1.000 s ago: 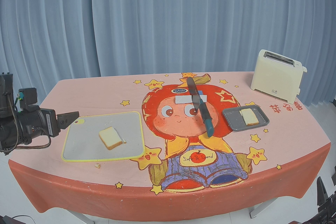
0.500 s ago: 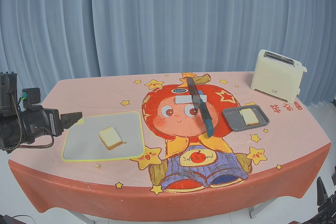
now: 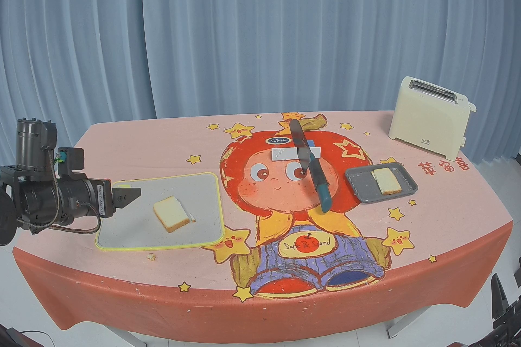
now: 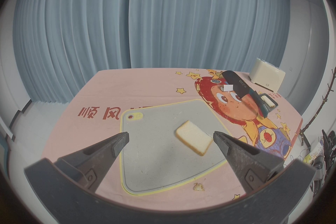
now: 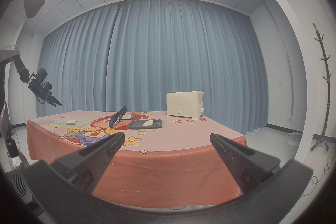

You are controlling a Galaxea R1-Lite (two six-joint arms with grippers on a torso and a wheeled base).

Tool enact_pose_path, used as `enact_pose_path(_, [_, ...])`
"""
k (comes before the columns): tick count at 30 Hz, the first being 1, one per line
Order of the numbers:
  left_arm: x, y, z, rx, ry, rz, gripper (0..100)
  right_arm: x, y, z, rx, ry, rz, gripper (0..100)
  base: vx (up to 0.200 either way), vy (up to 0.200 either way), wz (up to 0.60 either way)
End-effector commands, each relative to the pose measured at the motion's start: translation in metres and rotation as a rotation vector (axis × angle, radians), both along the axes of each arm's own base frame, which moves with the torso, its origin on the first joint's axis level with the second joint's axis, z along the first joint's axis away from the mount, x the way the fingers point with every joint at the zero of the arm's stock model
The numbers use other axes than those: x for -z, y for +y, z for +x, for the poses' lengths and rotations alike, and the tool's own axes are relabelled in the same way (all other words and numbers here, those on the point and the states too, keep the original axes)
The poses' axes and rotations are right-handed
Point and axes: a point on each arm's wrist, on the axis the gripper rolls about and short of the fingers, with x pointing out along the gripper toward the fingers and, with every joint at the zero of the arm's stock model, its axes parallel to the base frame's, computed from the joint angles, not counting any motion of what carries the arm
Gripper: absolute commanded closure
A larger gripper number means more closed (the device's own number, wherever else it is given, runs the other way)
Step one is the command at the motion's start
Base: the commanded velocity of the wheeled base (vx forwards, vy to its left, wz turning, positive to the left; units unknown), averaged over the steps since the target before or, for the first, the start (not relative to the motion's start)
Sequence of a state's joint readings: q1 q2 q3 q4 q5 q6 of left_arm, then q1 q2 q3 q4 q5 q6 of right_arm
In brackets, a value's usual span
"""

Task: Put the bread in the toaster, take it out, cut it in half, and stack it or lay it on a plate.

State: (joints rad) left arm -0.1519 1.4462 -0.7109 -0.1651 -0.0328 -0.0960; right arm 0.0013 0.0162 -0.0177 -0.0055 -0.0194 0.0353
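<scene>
Jaws of the left gripper (image 3: pixel 133 194) stand wide apart and hold nothing. It hangs in the air over the left edge of the grey rectangular cutting board with a yellow rim (image 3: pixel 130 229), clear of the surface. The half slice of pale bread with a tan crust (image 3: pixel 171 213) lies flat near the board's middle, just right of the fingertips. A small bread crumb (image 3: pixel 151 256) sits on the pink cartoon-print tablecloth (image 3: pixel 163 147) just off the board's near edge.

At table centre, well apart from the board, lies the knife with a dark blade and teal handle (image 3: pixel 312 169), blade pointing away, crossing a white rectangular label (image 3: pixel 282 154).

Right of the knife is a shallow dark grey rectangular tray (image 3: pixel 358 185) with a second half slice of bread (image 3: pixel 387 180) lying flat in it. The cream-coloured two-slot toaster (image 3: pixel 429 117) stands upright at the far right corner, behind the tray.

Right gripper (image 5: pixel 166 136): jaws wide, empty, low and well off the table's right side.
</scene>
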Motion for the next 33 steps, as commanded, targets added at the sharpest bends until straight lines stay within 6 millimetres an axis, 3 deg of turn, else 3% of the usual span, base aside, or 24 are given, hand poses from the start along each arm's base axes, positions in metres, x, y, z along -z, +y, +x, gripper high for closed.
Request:
enact_pose_path(1, [0.013, -0.001, 0.011, -0.004, 0.053, 0.013, 0, 0.005, 0.000, 0.000, 0.000, 0.001, 0.000, 0, 0.000, 0.000, 0.00])
enact_pose_path(13, [0.041, -0.015, 0.039, -0.063, 0.056, 0.080, 0, 0.005, 0.000, 0.000, 0.000, 0.002, 0.000, 0, 0.000, 0.000, 0.00])
enact_pose_path(33, [0.068, -0.025, 0.055, -0.087, 0.129, 0.099, 0, 0.005, 0.000, 0.000, 0.000, 0.001, 0.000, 0, 0.000, 0.000, 0.00])
